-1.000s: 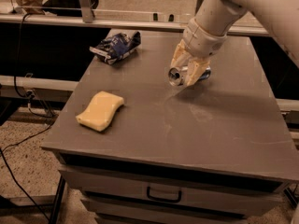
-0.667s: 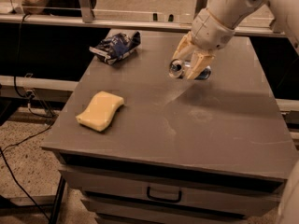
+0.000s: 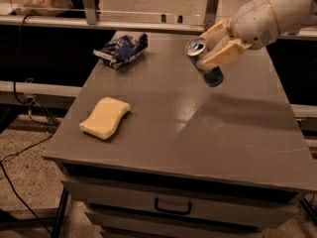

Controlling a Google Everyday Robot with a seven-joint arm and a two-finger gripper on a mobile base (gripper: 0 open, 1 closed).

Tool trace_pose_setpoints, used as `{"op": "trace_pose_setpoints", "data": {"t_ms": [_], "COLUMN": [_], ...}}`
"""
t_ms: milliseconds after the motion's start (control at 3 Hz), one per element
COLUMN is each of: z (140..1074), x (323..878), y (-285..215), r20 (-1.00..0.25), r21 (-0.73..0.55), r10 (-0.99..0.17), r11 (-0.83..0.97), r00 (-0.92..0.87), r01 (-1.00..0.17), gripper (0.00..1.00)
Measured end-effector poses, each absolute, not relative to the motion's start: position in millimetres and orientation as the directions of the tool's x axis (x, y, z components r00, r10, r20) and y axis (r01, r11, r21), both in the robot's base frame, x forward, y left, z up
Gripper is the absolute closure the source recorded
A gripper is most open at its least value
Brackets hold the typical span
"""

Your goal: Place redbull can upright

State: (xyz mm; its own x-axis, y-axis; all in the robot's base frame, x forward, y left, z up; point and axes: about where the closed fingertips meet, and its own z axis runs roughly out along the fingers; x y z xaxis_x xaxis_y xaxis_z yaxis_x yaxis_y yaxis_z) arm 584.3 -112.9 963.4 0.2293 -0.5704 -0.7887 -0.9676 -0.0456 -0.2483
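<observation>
A second ago the redbull can [image 3: 211, 73] lay on the table [image 3: 198, 138]. Now the pincer [image 3: 207, 52] has lifted it clear, fingers clamped across its body, above the table's 1 o'clock area. The can hangs tilted, its silver top aimed toward 11 o'clock. It probably still needs turning upright before being set down. The yellow sponge [image 3: 105, 117] sits at 8 o'clock and the snack bag [image 3: 121, 49] at 11.

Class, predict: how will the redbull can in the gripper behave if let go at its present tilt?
The redbull can, slim and round, sits tilted in the gripper above the table; it would likely topple and roll. Its smooth metal probably slips easily.
</observation>
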Motion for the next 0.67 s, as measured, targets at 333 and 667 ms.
{"op": "trace_pose_setpoints", "data": {"t_ms": [333, 667], "z": [1003, 1009], "x": [547, 525], "y": [-97, -93], "r20": [-0.912, -0.964], "r21": [-0.198, -0.097], "r10": [-0.383, -0.264], "r11": [0.094, 0.239], "r00": [0.148, 0.032], "r01": [-0.976, -0.966], "gripper": [1.00, 1.00]}}
